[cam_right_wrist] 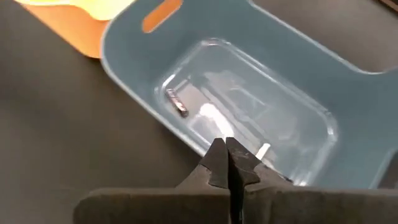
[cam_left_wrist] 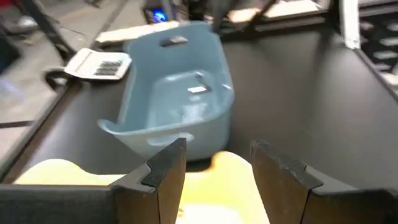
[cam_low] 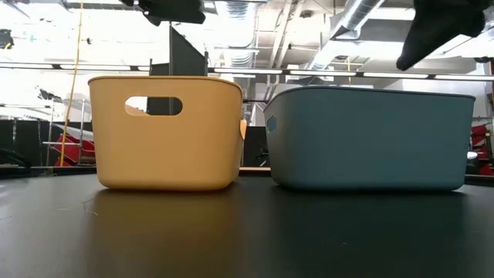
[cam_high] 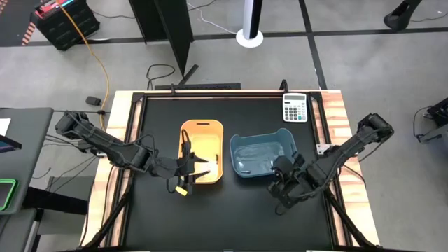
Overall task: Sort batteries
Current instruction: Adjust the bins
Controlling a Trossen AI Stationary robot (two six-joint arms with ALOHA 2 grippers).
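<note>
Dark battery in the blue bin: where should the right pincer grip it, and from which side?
Grip the dark battery mid-length, pinching across its slim body, from straight above. It lies flat on the blue bin floor; the walls block any side approach. The right pincer, shut, must open first.

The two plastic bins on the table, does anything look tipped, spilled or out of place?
Nothing stands out. The yellow plastic bin and the blue plastic bin both stand upright, side by side on the black table. A dark slim battery lies inside the blue one.
</note>
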